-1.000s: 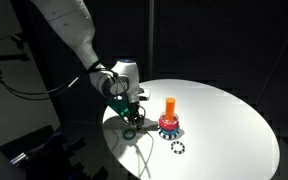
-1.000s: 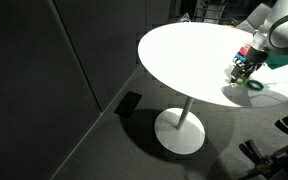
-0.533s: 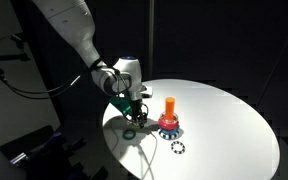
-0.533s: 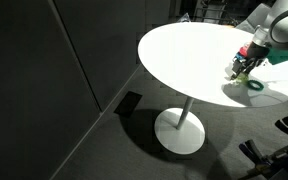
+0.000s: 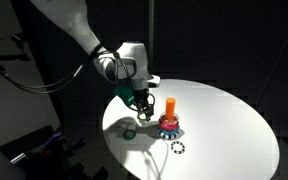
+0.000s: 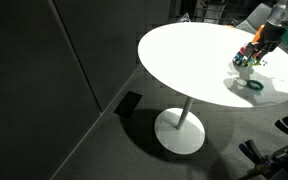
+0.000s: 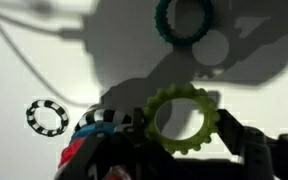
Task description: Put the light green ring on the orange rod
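— Up and across, yes? Compared with 1 second ago, the end effector [image 5: 141, 102] has lifted off the worktop [image 5: 224, 120] and swung toward the orange rod [image 5: 169, 105].

— Right. In an exterior view it hangs just beside the rod's upper part, not touching it. The dark green ring [image 5: 129, 130] lies flat on the worktop, below the end effector on the side away from the rod. The black-and-white toothed ring [image 5: 177, 148] lies near the rod's foot, where the red and blue rings [image 5: 168, 127] sit.

— And the light green ring there?

— A small pale loop at the fingertips.

— And from the other side?

— In an exterior view the end effector [image 6: 250, 58] hovers over the worktop [image 6: 184, 50] near its edge. The dark green ring [image 6: 254, 85] lies on the surface below it. I cannot separate the rod from the end effector there.

— Wrist view?

— The light green ring [image 7: 156, 120] fills the middle, clamped between 2 dark fingers [image 7: 249, 150] of the end effector [image 7: 182, 140] and held clear of the worktop. The dark green ring [image 7: 184, 18] lies toward the top edge and the black-and-white toothed ring [image 7: 48, 117] to the left. The red and blue rings [image 7: 92, 128] show at lower left, just beside the held ring.
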Controlling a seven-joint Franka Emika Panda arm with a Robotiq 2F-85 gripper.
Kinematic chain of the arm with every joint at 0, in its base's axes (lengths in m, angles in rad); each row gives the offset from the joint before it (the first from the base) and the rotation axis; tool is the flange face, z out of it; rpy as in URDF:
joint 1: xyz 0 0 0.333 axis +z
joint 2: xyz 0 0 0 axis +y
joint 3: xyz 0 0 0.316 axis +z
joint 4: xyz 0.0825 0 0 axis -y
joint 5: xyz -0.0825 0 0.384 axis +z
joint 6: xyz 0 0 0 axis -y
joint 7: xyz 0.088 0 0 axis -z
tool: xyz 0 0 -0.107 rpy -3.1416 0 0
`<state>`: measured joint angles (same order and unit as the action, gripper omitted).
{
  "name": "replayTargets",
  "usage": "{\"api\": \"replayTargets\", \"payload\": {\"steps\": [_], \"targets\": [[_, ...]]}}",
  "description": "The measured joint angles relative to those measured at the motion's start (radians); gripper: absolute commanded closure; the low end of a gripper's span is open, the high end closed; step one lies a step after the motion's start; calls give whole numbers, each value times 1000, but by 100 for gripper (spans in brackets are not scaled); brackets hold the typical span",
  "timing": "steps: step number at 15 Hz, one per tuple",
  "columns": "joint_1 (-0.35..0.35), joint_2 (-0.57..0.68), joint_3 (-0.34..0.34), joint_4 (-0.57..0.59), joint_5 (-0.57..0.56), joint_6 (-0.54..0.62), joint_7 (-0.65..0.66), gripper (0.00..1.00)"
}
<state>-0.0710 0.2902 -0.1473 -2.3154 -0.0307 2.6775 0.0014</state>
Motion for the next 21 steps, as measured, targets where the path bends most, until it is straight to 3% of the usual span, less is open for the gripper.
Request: {"api": "replayTargets", "payload": {"steps": [10, 21], "targets": [[-29, -123, -45, 52, -7, -87, 14, 51], [-66, -129, -55, 132, -7, -90, 57, 51]]}}
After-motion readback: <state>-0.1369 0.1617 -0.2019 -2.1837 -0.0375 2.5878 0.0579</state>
